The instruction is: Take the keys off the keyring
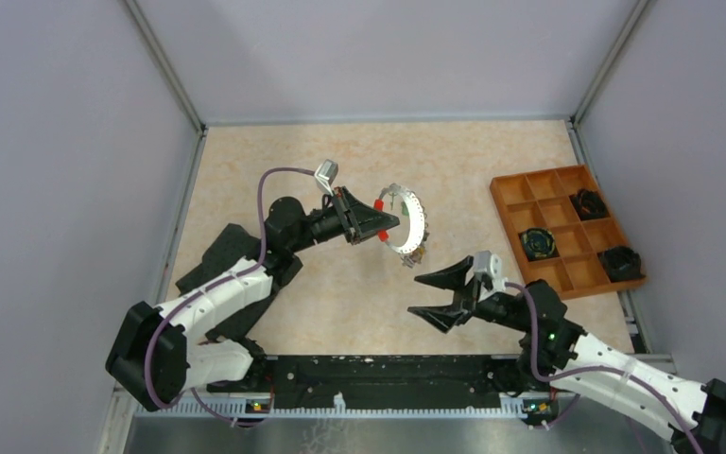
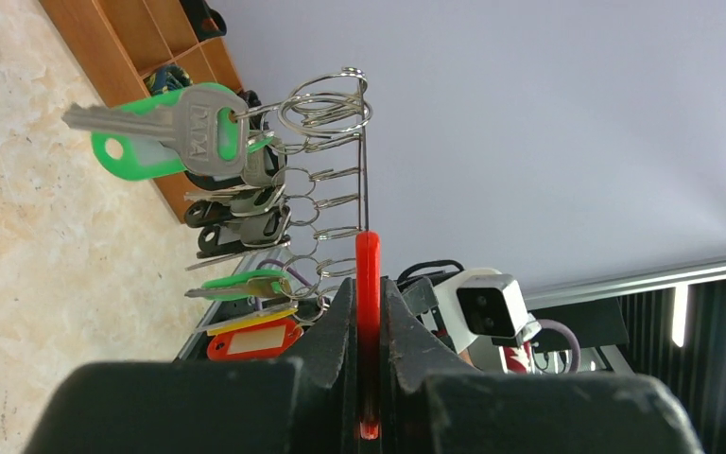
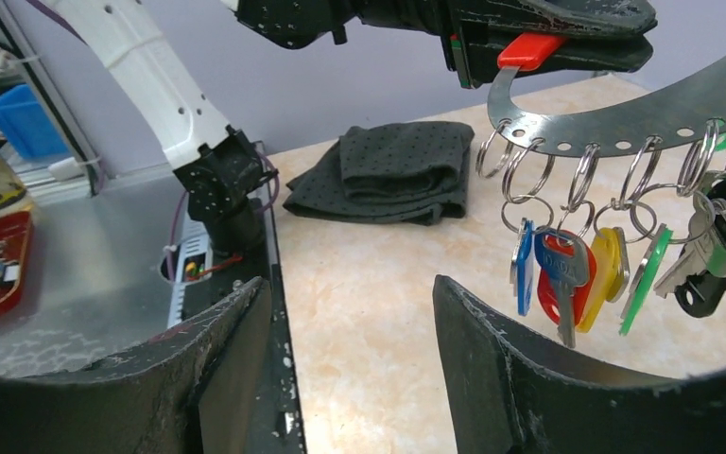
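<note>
Two arms out over the table (image 1: 340, 322), w/ the orange tray (image 1: 547, 185) as my marker at the far right. Left gripper (image 1: 378, 225) sits well left of the tray, jaws pinched tight on the red sleeve (image 2: 367, 270) of the keyring (image 1: 410, 219), holding it up off the tabletop. In the left wrist view the ring shows edge-on, nearly upright. Keys (image 3: 567, 274) hang off the ring's lower arc on small split rings: blue, red, yellow, green and black heads, approx. bunched together, none off yet. Right gripper (image 1: 414, 295) is left of the tray's near corner and nearer me than the ring, not touching it. Its jaws stand apart w/ nothing between them. Three tray compartments hold black coiled objects (image 1: 536, 243). Black folded cloth (image 3: 388, 170) lies far left of the tray, beside the left arm.
</note>
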Motion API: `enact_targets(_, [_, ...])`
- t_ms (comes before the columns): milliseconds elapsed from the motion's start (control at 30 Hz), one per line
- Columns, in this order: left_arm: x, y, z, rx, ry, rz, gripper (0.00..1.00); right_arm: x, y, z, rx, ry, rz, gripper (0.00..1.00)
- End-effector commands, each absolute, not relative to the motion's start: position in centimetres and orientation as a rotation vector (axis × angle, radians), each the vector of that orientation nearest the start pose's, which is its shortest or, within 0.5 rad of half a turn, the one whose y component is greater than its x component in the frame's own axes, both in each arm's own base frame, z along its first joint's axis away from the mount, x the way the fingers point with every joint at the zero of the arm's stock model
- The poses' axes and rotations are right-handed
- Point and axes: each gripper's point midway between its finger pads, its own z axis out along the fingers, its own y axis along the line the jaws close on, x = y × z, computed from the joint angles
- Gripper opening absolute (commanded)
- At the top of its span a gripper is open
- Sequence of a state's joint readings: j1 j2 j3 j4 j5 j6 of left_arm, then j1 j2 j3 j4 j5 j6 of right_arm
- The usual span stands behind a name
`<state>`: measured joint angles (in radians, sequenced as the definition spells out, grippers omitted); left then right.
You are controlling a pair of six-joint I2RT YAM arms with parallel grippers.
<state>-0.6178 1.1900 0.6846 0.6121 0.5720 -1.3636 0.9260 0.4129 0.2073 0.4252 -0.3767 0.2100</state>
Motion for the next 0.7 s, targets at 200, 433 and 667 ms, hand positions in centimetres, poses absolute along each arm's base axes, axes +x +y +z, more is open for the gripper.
enact_targets(200, [21.2, -31.2, 34.5, -0.034, 1.736, -1.987, 0.0, 12.6, 25.3, 25.0, -0.768, 1.115, 0.99, 0.61])
enact_targets(433, [20.9, -31.0, 34.7, -0.029, 1.725, -1.989, 0.0, 13.2, 25.6, 24.9, -0.767, 1.125, 0.968, 0.54])
enact_targets(667, [20.7, -30.9, 34.9, -0.024, 1.717, -1.992, 0.0, 13.5, 25.8, 24.8, -0.767, 1.132, 0.954, 0.52])
